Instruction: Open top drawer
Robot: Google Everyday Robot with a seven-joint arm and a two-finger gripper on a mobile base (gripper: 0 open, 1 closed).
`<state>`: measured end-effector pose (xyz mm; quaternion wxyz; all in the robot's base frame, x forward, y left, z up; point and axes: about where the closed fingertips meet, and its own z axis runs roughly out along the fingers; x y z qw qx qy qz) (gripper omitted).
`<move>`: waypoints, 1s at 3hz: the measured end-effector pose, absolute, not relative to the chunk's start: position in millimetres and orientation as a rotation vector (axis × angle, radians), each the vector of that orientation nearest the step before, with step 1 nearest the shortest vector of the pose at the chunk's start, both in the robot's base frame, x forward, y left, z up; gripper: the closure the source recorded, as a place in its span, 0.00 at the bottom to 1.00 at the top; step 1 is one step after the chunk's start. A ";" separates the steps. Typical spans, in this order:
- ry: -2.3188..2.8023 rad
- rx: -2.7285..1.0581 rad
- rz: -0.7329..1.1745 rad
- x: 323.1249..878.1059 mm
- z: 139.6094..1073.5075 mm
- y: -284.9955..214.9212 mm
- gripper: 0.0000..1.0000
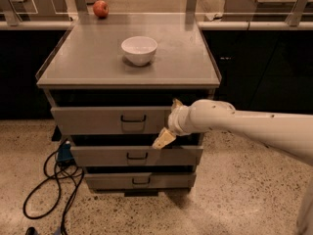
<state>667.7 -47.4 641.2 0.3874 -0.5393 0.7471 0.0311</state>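
— Under the tabletop (88, 58), where's your top drawer (98, 121)?
— Highest of three, handle (133, 118) at centre. Your gripper (169, 121) sits at its right end, fingers (164, 139) spread apart: one tip above the front, one below.

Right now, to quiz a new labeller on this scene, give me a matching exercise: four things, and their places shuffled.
1 bowl
2 apple
3 tool
4 cable

A on the floor, left of the cabinet
B at the top drawer's right end
C far back, left of the bowl
D middle of the cabinet top

Pairs: 1-D, 2-C, 3-B, 4-A.
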 end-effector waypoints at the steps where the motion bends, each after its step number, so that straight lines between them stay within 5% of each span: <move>1: 1.901 -1.372 0.079 667.7 641.2 -47.4 0.19; 3: 1.901 -1.372 0.079 667.6 641.1 -47.4 0.66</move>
